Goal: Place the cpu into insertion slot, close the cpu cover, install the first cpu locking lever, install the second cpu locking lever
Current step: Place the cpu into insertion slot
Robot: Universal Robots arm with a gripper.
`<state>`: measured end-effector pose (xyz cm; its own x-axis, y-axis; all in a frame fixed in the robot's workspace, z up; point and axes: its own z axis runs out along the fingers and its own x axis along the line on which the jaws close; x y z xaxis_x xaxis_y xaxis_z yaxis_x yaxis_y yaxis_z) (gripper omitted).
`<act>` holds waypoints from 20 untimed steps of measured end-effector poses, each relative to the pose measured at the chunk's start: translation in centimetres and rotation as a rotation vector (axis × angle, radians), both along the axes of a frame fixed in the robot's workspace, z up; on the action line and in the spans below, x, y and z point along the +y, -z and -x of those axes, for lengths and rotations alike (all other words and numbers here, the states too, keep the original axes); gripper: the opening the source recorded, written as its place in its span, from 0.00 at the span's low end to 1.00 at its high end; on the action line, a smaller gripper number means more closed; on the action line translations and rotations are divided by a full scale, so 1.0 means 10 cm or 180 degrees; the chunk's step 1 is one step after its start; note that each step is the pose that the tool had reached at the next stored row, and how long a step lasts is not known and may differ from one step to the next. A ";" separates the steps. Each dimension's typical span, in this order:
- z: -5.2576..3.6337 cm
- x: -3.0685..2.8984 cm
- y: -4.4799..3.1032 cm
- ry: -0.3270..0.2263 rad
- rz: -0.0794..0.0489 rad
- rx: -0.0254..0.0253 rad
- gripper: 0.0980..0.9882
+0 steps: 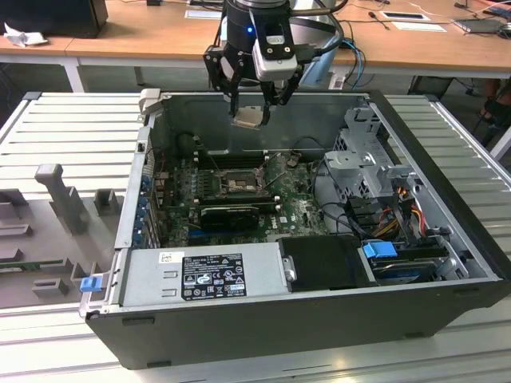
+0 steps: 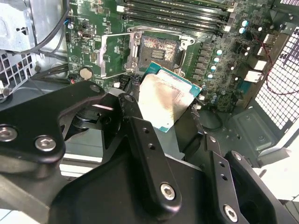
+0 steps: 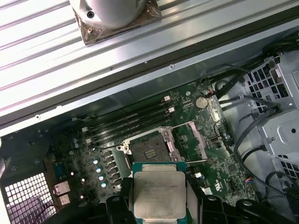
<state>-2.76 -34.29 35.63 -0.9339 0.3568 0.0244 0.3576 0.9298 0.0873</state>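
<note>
The end effector is clenched on the cpu, its fingers pinching two opposite edges with the silver top facing up toward the wrist. The cpu hangs in the air over the open computer case, near the rear wall, touching nothing below. The insertion slot lies underneath and well apart from it, on the green circuit board. In the exterior view the slot is lower and slightly to that view's left. In the first wrist view the cpu's edges run roughly parallel to the slot's. The cpu cover is swung open beside the bare, empty slot. The case rests on the ribbed tabletop.
</note>
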 end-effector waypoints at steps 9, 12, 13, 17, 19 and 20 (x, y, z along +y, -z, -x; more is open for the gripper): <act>0.000 0.000 0.001 0.0062 0.0000 0.0000 0.50; 0.001 0.000 0.002 0.0105 0.0000 0.0000 0.50; 0.001 0.000 0.003 0.0146 0.0000 0.0000 0.50; 0.001 0.000 0.005 0.0314 0.0000 0.0000 0.50; 0.001 0.000 0.006 0.0381 0.0000 0.0000 0.50; 0.001 0.000 0.007 0.0435 0.0000 0.0000 0.50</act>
